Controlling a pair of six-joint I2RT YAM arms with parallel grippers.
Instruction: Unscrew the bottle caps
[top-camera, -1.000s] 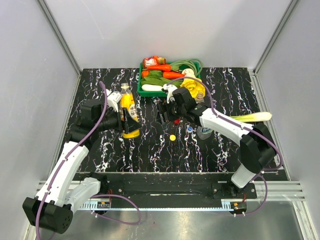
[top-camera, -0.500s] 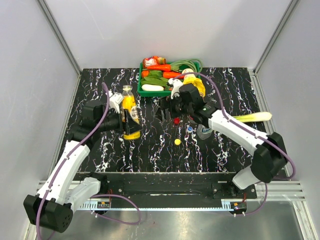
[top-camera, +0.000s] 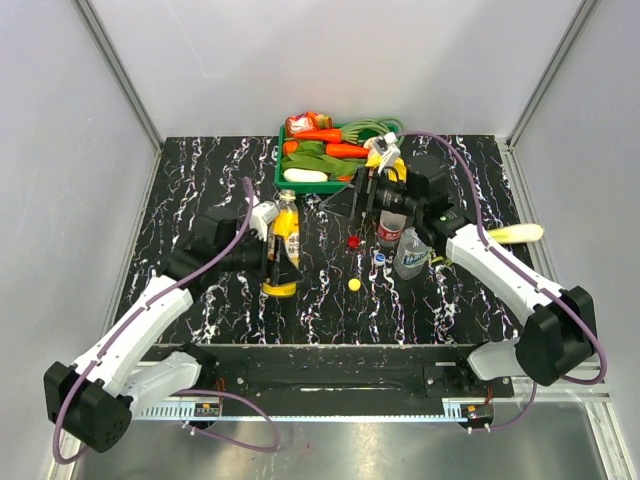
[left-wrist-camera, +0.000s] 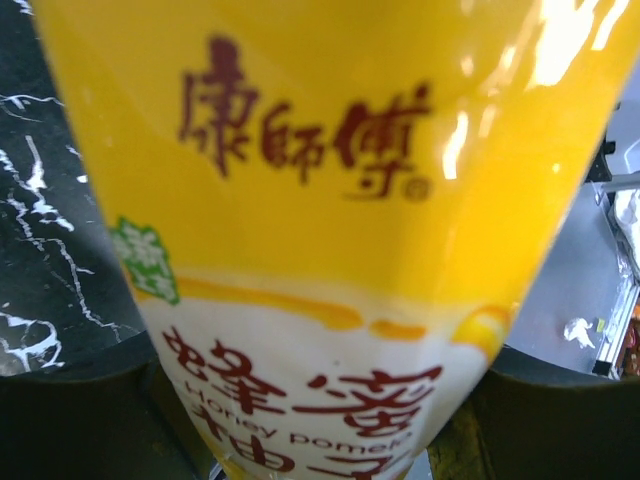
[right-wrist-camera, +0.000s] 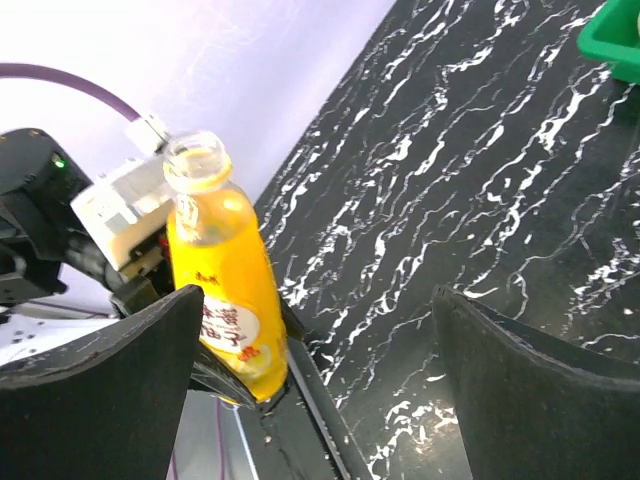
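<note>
The orange-yellow juice bottle (top-camera: 286, 240) is held tilted in the air with an open mouth, left of centre. My left gripper (top-camera: 274, 262) is shut on its lower body; its label fills the left wrist view (left-wrist-camera: 330, 200). The right wrist view shows the bottle (right-wrist-camera: 222, 290) uncapped. The yellow cap (top-camera: 353, 284), red cap (top-camera: 353, 241) and blue cap (top-camera: 379, 258) lie loose on the table. The red-label bottle (top-camera: 390, 228) and blue-label bottle (top-camera: 411, 254) stand to the right of the caps. My right gripper (top-camera: 355, 203) is open and empty, raised near the tray's front edge (right-wrist-camera: 320, 380).
A green tray (top-camera: 297, 186) of toy vegetables stands at the back centre; its corner shows in the right wrist view (right-wrist-camera: 615, 45). A pale leek (top-camera: 515, 234) lies at the right edge. Grey walls enclose the black marbled table (top-camera: 200, 160).
My left gripper has carried the juice bottle right, toward the centre. My right gripper has drawn back from the caps toward the tray. The yellow cap has shifted slightly nearer and now rests.
</note>
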